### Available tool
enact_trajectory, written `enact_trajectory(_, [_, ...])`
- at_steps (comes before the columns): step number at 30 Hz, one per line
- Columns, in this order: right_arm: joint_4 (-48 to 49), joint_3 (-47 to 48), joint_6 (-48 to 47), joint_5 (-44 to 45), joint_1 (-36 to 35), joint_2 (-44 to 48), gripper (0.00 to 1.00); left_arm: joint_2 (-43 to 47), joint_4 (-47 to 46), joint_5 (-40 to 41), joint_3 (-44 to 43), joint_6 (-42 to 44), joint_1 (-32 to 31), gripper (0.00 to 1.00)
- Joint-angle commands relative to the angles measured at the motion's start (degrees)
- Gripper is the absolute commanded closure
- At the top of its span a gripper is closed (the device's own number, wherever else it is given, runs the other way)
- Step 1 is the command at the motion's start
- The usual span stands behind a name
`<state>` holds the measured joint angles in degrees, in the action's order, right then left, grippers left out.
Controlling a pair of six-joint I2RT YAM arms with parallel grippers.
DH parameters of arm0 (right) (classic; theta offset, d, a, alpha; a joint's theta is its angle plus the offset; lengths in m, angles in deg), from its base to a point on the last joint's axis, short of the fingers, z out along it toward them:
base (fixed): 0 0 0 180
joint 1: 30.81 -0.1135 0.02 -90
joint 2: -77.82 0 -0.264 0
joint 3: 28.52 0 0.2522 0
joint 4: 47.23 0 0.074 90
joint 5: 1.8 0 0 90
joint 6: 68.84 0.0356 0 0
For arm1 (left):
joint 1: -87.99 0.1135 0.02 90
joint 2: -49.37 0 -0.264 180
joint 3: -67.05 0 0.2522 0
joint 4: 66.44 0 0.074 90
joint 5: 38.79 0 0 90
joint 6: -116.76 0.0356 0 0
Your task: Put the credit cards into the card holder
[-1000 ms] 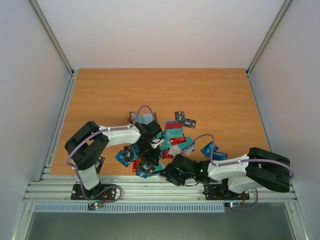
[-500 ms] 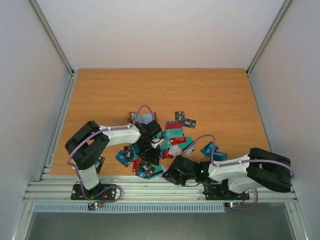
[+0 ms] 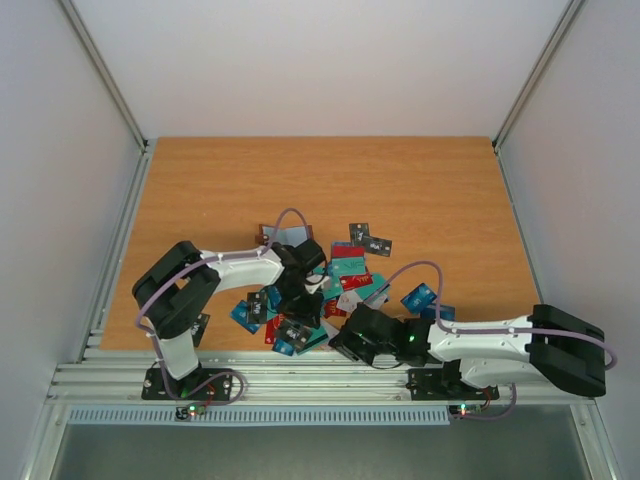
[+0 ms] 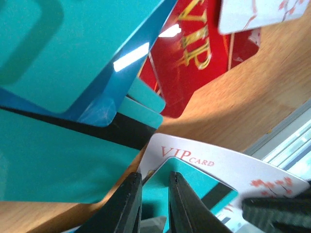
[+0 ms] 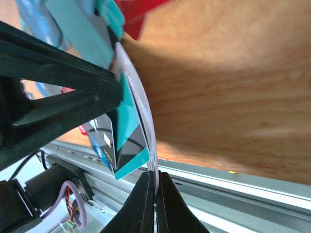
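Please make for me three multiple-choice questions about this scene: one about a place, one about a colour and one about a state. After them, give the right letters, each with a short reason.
1. Where on the table does the pile of credit cards lie?
A. in the far left corner
B. by the near edge, about the middle
C. in the far right corner

2. What colour is the card with gold VIP letters?
A. red
B. black
C. white

3. In what state is the right gripper?
A. wide open above bare wood
B. shut on a red card
C. shut on the edge of the white VIP card

Answers:
1 B: the top view shows the cards heaped there.
2 A: the left wrist view shows gold letters on a red face.
3 C: the right wrist view shows it clamping the pale card's thin edge.
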<state>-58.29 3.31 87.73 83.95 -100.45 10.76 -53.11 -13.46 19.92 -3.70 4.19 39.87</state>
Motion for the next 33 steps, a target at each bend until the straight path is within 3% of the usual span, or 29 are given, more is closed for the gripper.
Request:
enact_trajectory(1, [-12.06,2.83,-1.67,6.28,1.63,3.10,0.99,-1.41,0.30,2.91,-3.74,-0.20,-0.57,0.81])
enact_trajectory(9, [-30.27,9.03,-6.97,5.29,7.74,9.39,0.99,-0.71,3.53,6.91,-10.94,0.07,0.39,0.77])
enact_trajectory(18, [-46.32,19.32,-20.95,0.65,20.09,12.58,0.99,1.42,5.16,8.04,-17.80,-0.41,3.41,0.72])
enact_trajectory(25, [-47.86,27.82,-34.53,-11.46,37.18,11.61,0.99,8.78,3.97,8.29,-21.85,-5.69,6.65,0.59])
enact_trajectory(30, [-45.72,37.01,-38.49,-19.40,45.96,7.82,0.99,15.22,-4.19,6.84,-20.72,-18.91,8.60,0.52])
enact_trajectory(33, [-40.80,40.45,-37.58,-22.79,47.51,6.58,0.99,18.79,-11.47,5.88,-19.50,-27.99,9.11,0.50])
